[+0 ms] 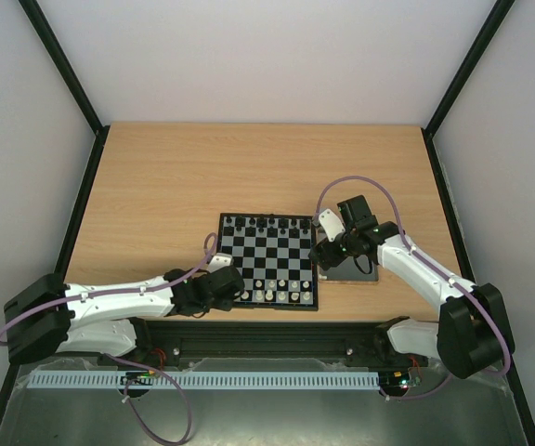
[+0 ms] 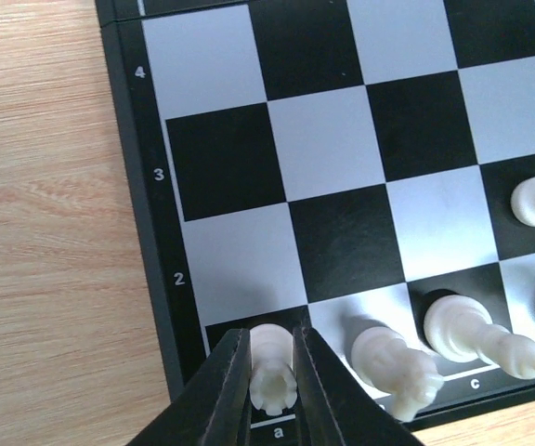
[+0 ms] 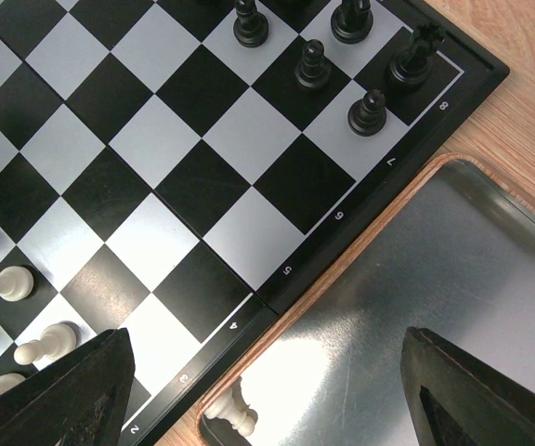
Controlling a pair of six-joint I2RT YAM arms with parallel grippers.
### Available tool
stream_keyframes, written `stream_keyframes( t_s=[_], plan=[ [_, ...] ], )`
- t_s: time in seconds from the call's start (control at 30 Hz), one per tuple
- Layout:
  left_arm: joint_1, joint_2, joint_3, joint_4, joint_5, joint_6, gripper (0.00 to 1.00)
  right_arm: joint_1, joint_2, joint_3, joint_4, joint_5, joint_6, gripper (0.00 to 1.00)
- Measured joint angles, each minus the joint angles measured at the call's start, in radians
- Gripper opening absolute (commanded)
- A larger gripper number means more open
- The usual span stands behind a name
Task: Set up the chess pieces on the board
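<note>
left fingers (image 2: pixel 233 383): clamped on cream rook (image 2: pixel 272 370), board (image 2: pixel 134 186) corner marked "a" | right fingers (image 3: pixel 80 392): wide, over tray (image 3: pixel 453 279) edge

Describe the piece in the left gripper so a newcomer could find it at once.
Find the board on the table and go to its near left corner, the black square by the letter a. The cream piece there is the only one pinched in the left gripper; its neighbours stand free.

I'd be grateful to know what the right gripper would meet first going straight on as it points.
Probably the metal tray, near the white piece in its corner; depth is unclear.
</note>
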Motion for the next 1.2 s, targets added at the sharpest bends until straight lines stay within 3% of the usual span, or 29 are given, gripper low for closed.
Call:
stream_keyframes(
  t_s=[0.73, 1.03, 1.2],
  plan=[
    [-0.005, -0.047, -0.028, -0.009, 0.007, -0.019, 0.15, 0.0, 0.018, 0.0, -0.004, -0.019, -0.005, 0.8],
    [-0.005, -0.045, -0.034, 0.002, 0.011, -0.019, 0.32, 0.0, 0.022, 0.0, -0.008, -0.024, -0.008, 0.8],
    [-0.005, -0.049, -0.01, -0.054, -0.01, -0.023, 0.49, 0.0, 0.014, 0.009, -0.034, -0.01, -0.017, 0.78]
  ],
)
